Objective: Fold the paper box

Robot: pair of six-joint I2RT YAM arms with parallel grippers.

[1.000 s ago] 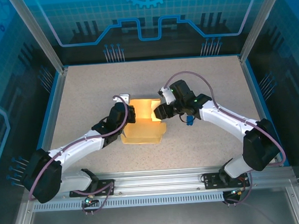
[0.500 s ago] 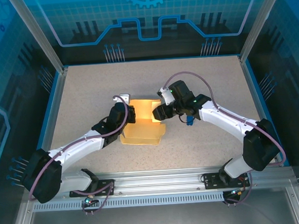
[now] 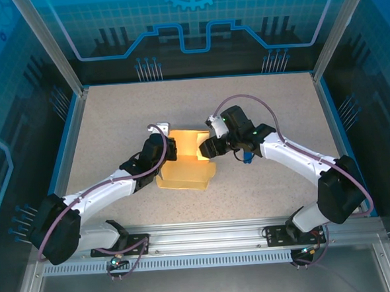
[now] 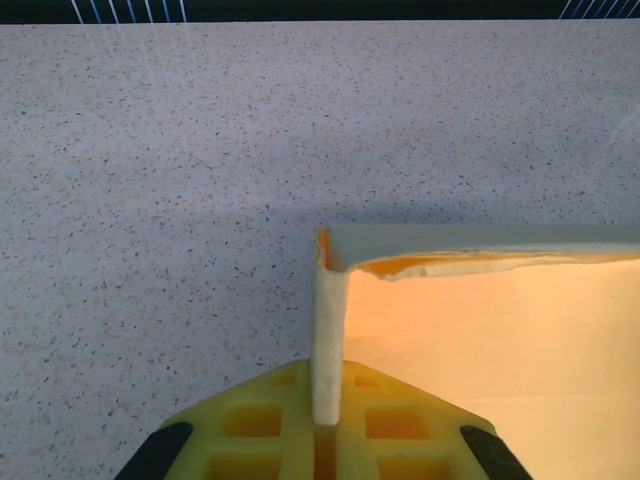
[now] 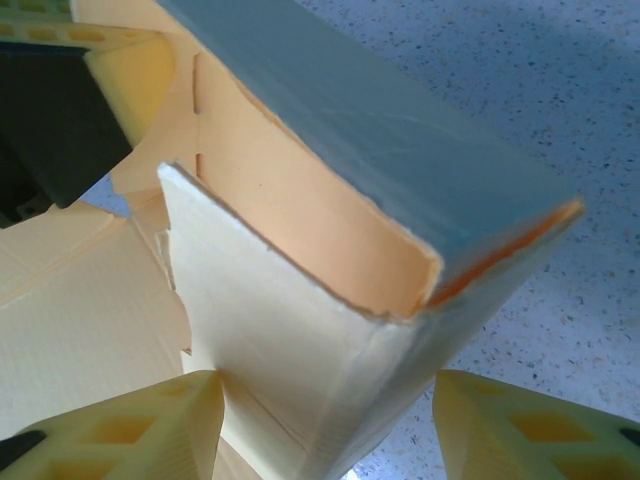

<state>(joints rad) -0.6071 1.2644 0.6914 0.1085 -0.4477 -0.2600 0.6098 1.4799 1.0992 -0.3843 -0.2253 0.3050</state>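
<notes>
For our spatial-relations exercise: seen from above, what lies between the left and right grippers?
The pale yellow thin-cardboard paper box, partly folded, sits between the left gripper and right gripper, as the top external view shows.

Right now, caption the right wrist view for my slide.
Right gripper straddling an upright folded corner of the pale yellow paper box, a finger on each side, over the speckled table.

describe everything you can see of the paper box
The paper box is pale yellow thin cardboard, half folded, in the middle of the table. Its far part stands up as walls meeting at a corner; the near panel lies flat. The left hand pinches one upright wall by its edge. The right hand straddles a corner, one finger against it, the other apart.
</notes>
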